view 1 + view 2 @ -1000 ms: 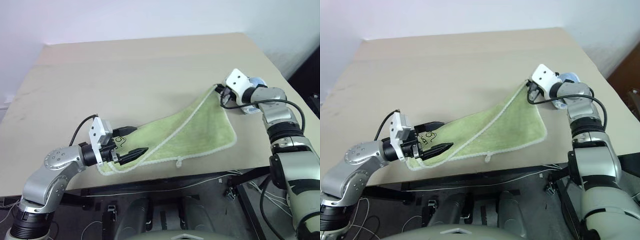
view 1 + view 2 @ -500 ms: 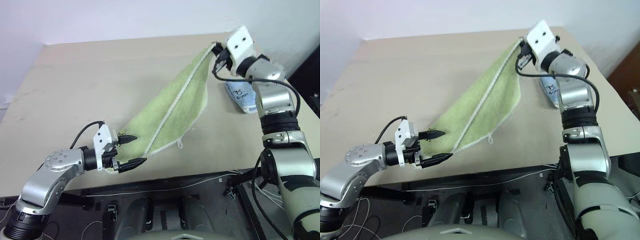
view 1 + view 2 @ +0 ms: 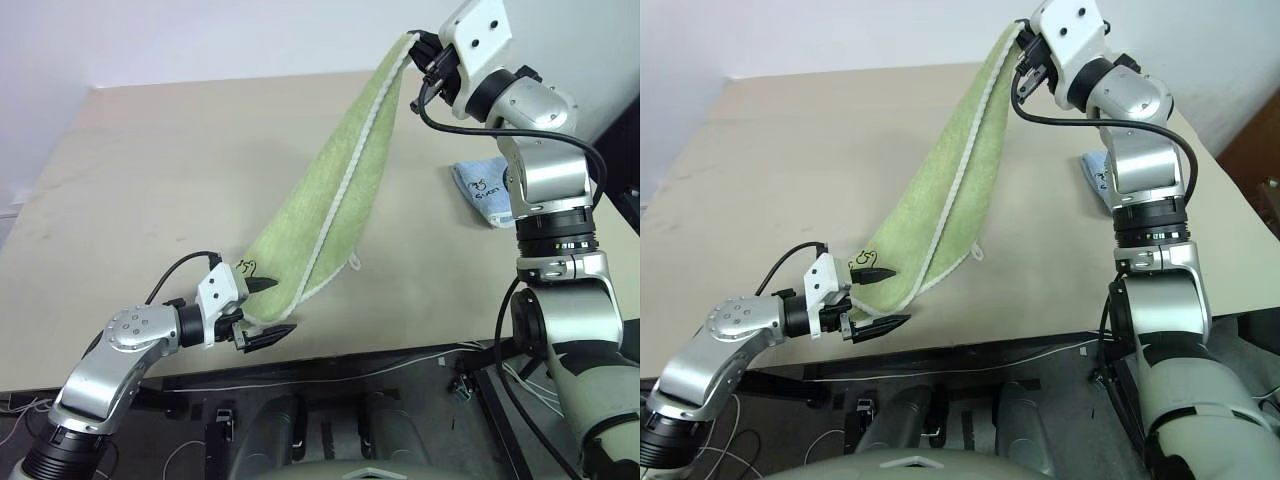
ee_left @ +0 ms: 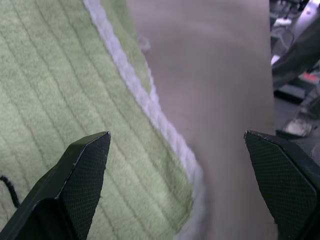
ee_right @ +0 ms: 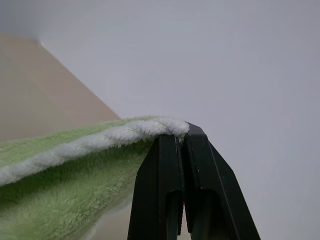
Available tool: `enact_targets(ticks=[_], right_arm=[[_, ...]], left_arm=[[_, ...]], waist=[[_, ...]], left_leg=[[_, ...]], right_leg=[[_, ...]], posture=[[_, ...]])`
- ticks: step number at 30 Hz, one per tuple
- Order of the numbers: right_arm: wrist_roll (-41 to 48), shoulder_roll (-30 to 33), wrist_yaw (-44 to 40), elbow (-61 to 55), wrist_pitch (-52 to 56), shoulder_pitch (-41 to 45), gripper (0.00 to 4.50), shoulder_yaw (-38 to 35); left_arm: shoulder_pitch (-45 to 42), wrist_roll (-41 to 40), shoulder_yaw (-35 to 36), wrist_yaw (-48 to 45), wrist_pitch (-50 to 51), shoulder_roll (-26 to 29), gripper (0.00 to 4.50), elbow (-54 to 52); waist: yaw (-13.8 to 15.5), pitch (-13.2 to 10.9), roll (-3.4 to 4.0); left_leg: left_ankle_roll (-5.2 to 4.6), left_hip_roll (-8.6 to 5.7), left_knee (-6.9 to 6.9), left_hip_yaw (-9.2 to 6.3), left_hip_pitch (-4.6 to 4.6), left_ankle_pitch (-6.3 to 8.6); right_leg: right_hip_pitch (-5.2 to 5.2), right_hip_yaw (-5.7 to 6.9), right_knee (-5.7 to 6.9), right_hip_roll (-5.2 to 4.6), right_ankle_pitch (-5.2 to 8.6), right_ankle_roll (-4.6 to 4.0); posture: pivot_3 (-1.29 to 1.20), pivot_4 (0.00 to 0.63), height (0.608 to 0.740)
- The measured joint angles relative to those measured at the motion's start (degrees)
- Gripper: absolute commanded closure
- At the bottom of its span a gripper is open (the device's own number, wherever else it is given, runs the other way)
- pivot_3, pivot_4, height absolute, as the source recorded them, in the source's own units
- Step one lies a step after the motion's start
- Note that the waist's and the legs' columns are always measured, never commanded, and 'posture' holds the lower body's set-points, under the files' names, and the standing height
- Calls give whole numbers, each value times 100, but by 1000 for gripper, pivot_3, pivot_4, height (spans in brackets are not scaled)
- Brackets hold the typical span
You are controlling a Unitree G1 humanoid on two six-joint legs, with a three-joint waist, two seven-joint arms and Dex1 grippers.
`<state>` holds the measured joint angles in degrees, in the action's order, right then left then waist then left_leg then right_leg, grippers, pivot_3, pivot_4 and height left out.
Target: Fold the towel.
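Now the towel (image 3: 345,180) is held up by one corner in the clenched right claw (image 3: 418,48), so it hangs toward the tabletop's (image 3: 150,180) near edge, where the released left claw (image 3: 268,312) straddles its low corner.

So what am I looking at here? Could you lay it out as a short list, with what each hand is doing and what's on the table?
Surface: tan table
Main item: yellow-green towel with white edging, hanging stretched and slanted from its raised corner down to the table's near edge
Right hand: shut on the towel's top corner, held high above the table
Left hand: open, fingers either side of the towel's lowest corner, not gripping
Towel details: small white loop tag on its lower edge, dark printed mark near the low corner
Other item: light blue folded cloth lying flat by the right arm
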<state>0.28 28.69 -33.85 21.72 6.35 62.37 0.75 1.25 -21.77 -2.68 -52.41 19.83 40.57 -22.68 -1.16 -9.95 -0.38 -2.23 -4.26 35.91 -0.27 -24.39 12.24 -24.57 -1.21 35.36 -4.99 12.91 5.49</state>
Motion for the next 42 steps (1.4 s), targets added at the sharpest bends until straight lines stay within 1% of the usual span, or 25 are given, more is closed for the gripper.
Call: enact_targets(ticks=[4,8,13,17,25,30,31,33,42], right_arm=[[3,-3,16,-4,31,4,4471,-1],[1,-4,44,-4,31,4,4471,0],[-16,-2,86,-3,-11,3,4471,2],[-19,-2,96,-2,-47,4,4471,5],[-18,14,103,-2,-47,2,4471,5],[-23,44,136,-2,-47,-1,4471,5],[-24,45,140,-2,-47,-1,4500,5],[-33,52,146,-2,-47,-2,4500,5],[-69,93,157,-2,-47,-39,4500,5]], left_arm=[[195,312,-3,-39,-325,141,0,57],[299,528,-5,12,-592,135,0,66],[142,775,-11,306,-919,-229,0,201],[78,961,-108,297,-1030,-212,0,253],[78,987,-116,130,-1042,-177,0,275],[31,1110,-119,39,-1284,-100,0,372],[23,1109,-119,28,-1285,-111,383,406],[16,1106,-131,2,-1285,-132,840,452],[-62,1101,-272,-138,-1332,-177,3908,580]], waist=[[1,0,1],[6,-1,1],[16,-1,1],[4,-1,2],[2,-1,2],[4,-1,2],[3,-1,2],[3,-1,2],[6,-1,2]], left_leg=[[0,0,-4,0,0,0],[0,0,-5,0,-1,0],[0,0,-4,0,-2,0],[0,0,-6,0,-2,0],[0,0,-6,0,-2,0],[0,0,-6,0,-2,0],[0,0,-6,0,-2,0],[0,0,-7,0,-2,0],[0,0,-8,0,-2,0]], right_leg=[[-3,0,0,-1,0,-1],[-3,1,-3,-1,1,-1],[-2,1,-3,-2,0,0],[-3,1,-3,-1,0,0],[-3,1,-4,-2,0,0],[-3,1,-4,-2,0,0],[-3,1,-4,-2,0,0],[-3,1,-5,-2,0,0],[-4,1,-6,-2,0,0]], posture=[[0,150,740],[0,150,740],[0,150,740],[0,150,740],[0,150,740],[0,150,740],[0,150,740],[0,150,740],[0,150,740]])
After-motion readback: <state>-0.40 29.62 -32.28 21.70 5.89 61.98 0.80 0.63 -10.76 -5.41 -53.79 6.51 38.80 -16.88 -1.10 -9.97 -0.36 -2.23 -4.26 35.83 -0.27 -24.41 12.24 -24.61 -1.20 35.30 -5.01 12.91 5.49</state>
